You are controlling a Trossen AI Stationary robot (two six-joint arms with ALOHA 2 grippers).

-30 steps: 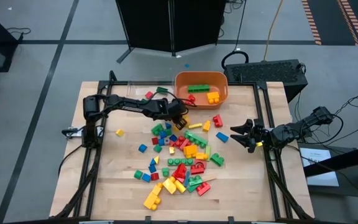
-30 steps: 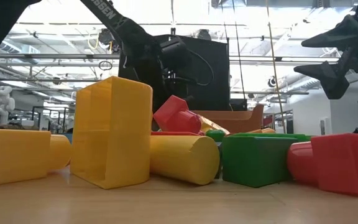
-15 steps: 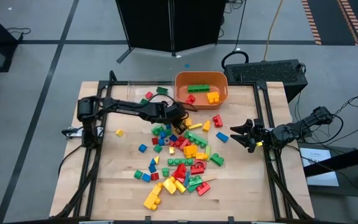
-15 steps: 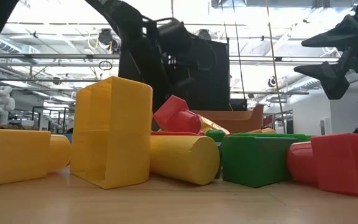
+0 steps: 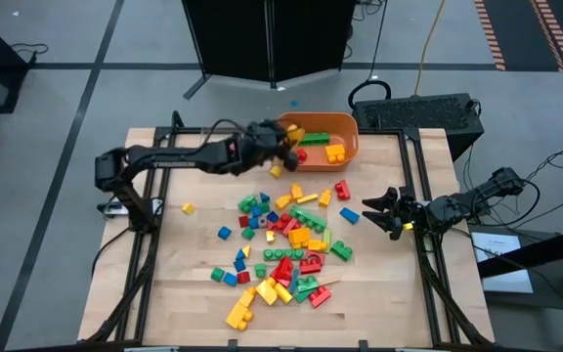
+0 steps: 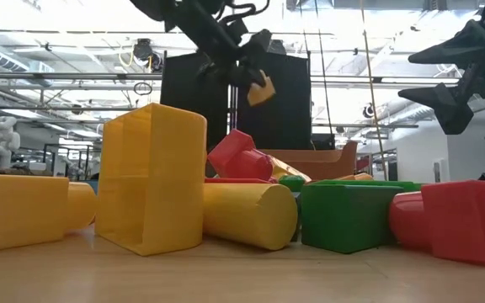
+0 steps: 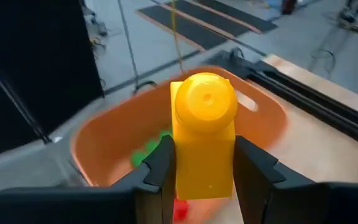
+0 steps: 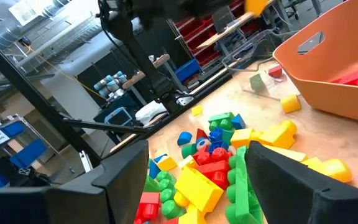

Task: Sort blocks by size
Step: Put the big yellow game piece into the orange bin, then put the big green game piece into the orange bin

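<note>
Pinching a yellow one-stud brick (image 7: 204, 140) in my left gripper (image 7: 202, 167), I carry it beside the orange tub (image 5: 344, 125) for its size group, my right gripper (image 5: 383, 211) waiting part open well apart from the tub.

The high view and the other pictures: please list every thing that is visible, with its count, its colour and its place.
Blocks: dozens, red, yellow, green, blue; scattered mid-table.
Yellow block: one; held above the tub's near edge.
Orange tub: one; far table edge, with a few green, red and yellow blocks inside.
Table: one, light wood.
Left gripper: shut on the yellow block, raised beside the tub.
Right gripper: open, waiting at the table's right edge.
</note>
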